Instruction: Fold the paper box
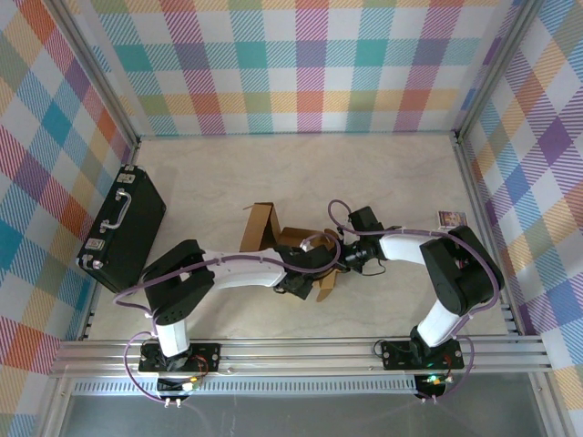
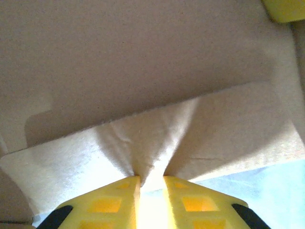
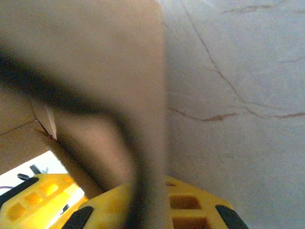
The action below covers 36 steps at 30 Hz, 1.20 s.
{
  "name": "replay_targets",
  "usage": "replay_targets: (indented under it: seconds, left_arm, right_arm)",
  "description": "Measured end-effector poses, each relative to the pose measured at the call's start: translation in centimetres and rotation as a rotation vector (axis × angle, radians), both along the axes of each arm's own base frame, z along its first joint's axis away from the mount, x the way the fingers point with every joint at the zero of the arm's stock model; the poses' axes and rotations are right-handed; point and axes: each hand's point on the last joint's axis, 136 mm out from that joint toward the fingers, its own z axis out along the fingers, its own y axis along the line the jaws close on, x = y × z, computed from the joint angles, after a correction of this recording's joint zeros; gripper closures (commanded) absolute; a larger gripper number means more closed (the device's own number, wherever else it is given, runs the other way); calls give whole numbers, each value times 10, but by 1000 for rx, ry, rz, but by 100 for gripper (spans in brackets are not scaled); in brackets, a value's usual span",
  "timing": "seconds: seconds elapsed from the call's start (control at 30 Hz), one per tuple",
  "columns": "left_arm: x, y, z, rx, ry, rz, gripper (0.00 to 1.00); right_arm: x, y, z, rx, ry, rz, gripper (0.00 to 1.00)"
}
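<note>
Paper box [image 1: 260, 228] sits in the middle of the surface [image 1: 228, 173], maybe half folded: flap sticking up at its 11 o'clock, walls not locked yet. Left jaws are slightly open at a flap edge, right jaws are clamped on a wall.

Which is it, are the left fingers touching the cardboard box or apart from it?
Touching. The left wrist view shows the left fingers slightly open at the edge of a flap of the cardboard box; their shadows on the flap run right up to the fingertips.
</note>
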Motion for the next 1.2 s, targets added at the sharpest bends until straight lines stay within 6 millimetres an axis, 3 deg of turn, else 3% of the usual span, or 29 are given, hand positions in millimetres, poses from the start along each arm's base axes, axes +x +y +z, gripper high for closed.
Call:
replay_targets:
  seconds: [0.13,0.3,0.4,0.53,0.6,0.67,0.73,0.8,1.0,1.2]
  left_arm:
    - [-8,-6,24,-75,24,-31,68]
    - [-13,-15,83,-204,-4,-67,63]
    - [-18,-9,119,-278,-38,-81,53]
    - [-15,22,179,-354,-139,-56,40]
    - [0,49,211,-391,-218,13,30]
    - [22,80,232,-409,-286,108,28]
    - [41,109,235,-395,-313,208,25]
    - [58,129,226,-357,-310,287,23]
    - [70,139,161,-273,-155,349,22]
    - [75,128,139,-313,-85,344,27]
  right_arm:
    - [-1,2,3,12,9,6,94]
    - [-2,3,5,20,16,11,94]
    - [-2,3,5,21,19,12,93]
    - [-3,3,5,20,22,12,93]
    - [-3,3,5,21,23,13,93]
    - [-3,4,5,22,23,13,93]
    - [-3,4,5,22,23,13,93]
    - [-3,4,6,23,23,13,93]
    - [-3,4,6,21,26,13,93]
    - [-3,4,6,20,29,14,93]
